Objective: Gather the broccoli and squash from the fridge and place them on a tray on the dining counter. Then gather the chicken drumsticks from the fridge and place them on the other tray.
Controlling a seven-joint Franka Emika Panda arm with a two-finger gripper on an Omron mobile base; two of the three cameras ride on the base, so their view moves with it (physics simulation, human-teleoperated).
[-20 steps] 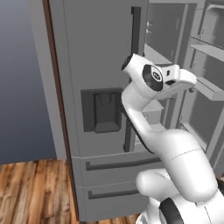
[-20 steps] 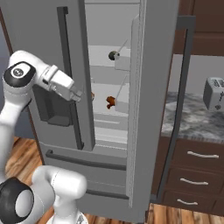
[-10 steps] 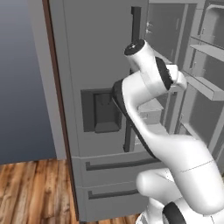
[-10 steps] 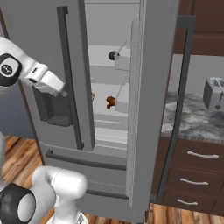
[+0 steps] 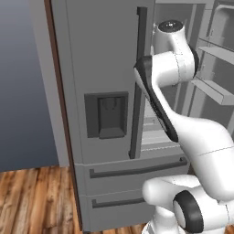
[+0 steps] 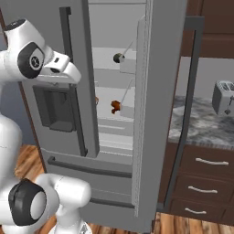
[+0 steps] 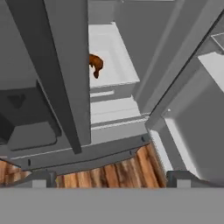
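The fridge stands with its right door swung open, a chicken drumstick resting on an inner shelf. The gripper hangs before the opening, its jaws spread wide and holding nothing.

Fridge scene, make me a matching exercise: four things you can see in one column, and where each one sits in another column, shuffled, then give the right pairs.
Things:
1. chicken drumsticks
2. toaster
3. dispenser panel
4. small dark round item

Places:
A. on the stone countertop right of the fridge
B. in the closed left door
C. upper shelf inside the fridge
D. lower shelf inside the fridge

Pairs: 1-D, 2-A, 3-B, 4-C
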